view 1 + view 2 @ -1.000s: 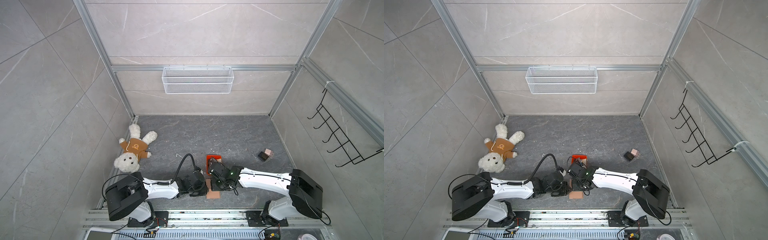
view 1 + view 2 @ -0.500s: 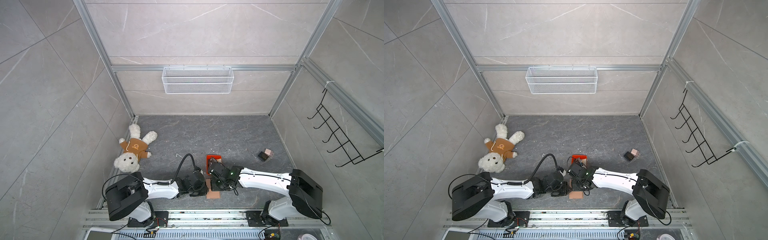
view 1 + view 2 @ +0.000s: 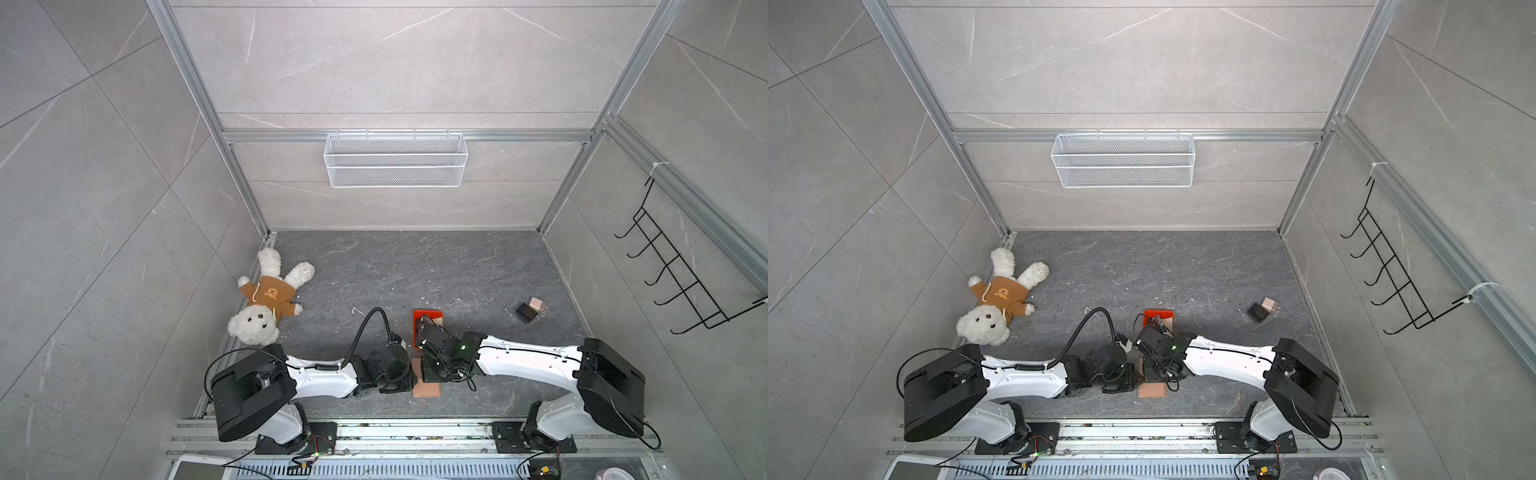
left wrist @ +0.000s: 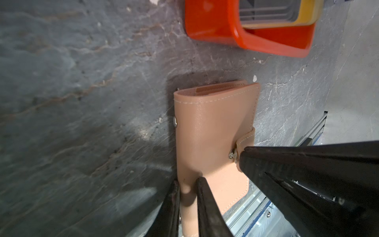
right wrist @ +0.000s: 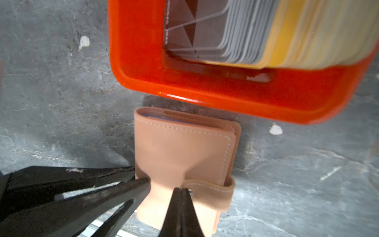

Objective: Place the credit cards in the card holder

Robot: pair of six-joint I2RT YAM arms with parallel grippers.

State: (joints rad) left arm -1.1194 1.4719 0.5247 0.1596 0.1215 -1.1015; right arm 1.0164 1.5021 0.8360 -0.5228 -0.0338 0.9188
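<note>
Pinkish-tan leather-look booklet card holder (image 5: 184, 147) lies on the dark grey stone-look tabletop (image 4: 82, 102), front centre, between the two arms. One short end sits just beside the near wall of an orange-red rectangular plastic tray (image 5: 225, 98), with a thin strip of tabletop showing between them.

Left gripper (image 4: 187, 182): jaws narrowly parted and clamped across the holder's folded spine edge, near the end away from the tray. The leather dimples between the tips.

Right gripper (image 5: 181, 190): jaws pressed together, tips at the free end of the strap tab (image 5: 213, 184) over the middle of the cover. The tab end looks pinched between them. A round metal snap (image 4: 231, 156) shows bare just beside those tips.

In both top views the two wrists hide most of the card holder (image 3: 428, 390); only its near end shows.

Holder's look:
- It is folded shut, cover uppermost, with a fine grain and pale stitching along the edges.
- The strap tab wraps round the open long edge.
- At the end facing the tray, bluish plastic sleeves (image 5: 155, 118) peep out between the covers.

Credit cards (image 5: 205, 34): a stack stands on edge in the tray. A dark card with thin white lines faces out, grey edges sit behind it, then yellow and pale ones.
</note>
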